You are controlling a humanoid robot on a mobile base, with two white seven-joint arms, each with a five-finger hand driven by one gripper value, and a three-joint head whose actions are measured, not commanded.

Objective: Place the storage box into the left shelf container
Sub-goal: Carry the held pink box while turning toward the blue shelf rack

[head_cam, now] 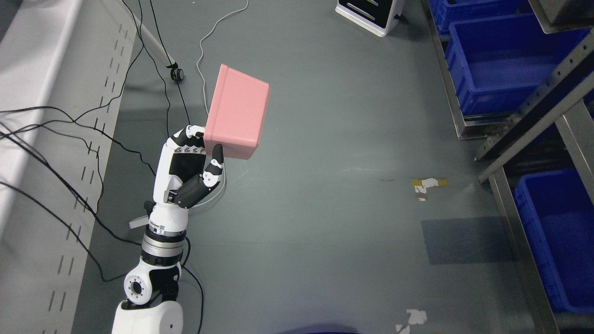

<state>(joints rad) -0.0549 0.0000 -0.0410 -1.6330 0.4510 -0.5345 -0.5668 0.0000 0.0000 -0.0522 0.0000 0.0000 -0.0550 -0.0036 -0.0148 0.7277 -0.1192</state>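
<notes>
Holding a pink storage box [237, 112] up in the air over a grey floor [325, 208], the robot's left hand [188, 164] comes in from the lower left of the head view. The hand grips only the box's lower corner: the thumb [214, 169] presses on the near face and the other fingers curl round the left edge, so most of the box juts up and to the right, tilted, with nothing beneath it. The right hand is not visible. Blue shelf containers [496, 65] sit in a metal rack [547, 106] along the right edge, well apart from the box; a pale perforated panel and loose black cables [69, 139] lie to the left. The main risk, as I judge it, is the shallow corner pinch: a quick swing of the arm could let the box pivot or slip out and drop to the floor. Which container is meant by "left shelf" cannot be told here, so a wrong bin is a second risk, as is clipping a rack rail on the way in.
</notes>
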